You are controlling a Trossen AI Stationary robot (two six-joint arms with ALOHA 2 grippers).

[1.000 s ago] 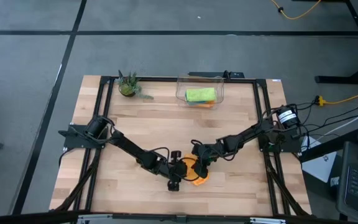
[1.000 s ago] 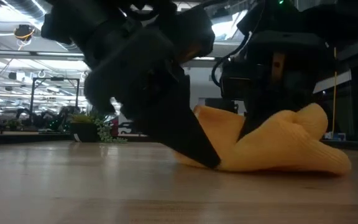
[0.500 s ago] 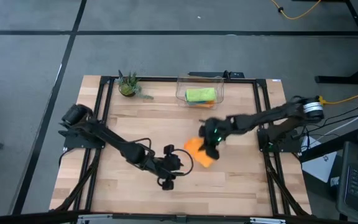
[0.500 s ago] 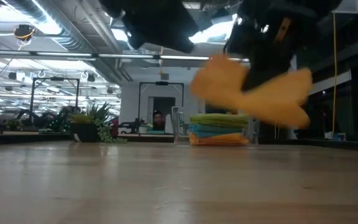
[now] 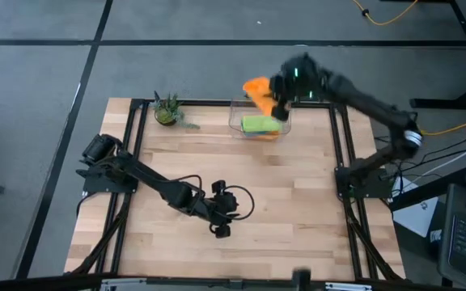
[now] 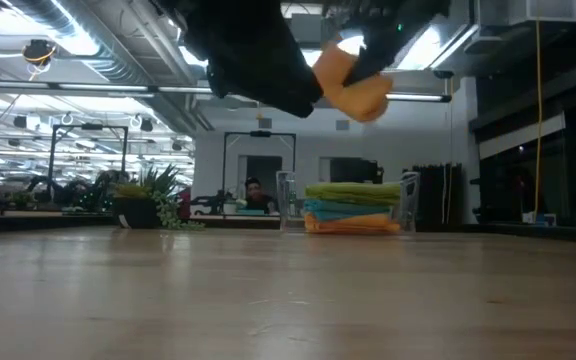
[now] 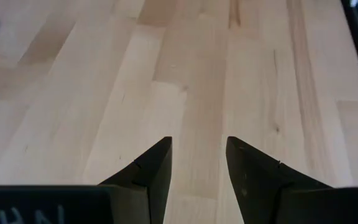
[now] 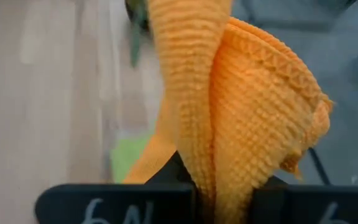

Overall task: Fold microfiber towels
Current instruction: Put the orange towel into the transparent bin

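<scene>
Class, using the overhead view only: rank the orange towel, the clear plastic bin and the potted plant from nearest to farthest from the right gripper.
1. Orange towel: clamped in the right gripper, above the table's far edge.
2. Clear plastic bin: just under the gripper, holding the lime green towel.
3. Potted plant: far-left corner.

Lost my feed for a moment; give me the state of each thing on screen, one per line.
Right gripper: shut on the orange towel, raised above the clear bin.
Orange towel: folded, hanging in the air, clear of the table.
Clear bin: upright at the table's far edge, holding a stack.
Green towel: folded, top of the stack in the bin.
Left gripper: open, empty, low over bare wood.
Potted plant: upright.
</scene>
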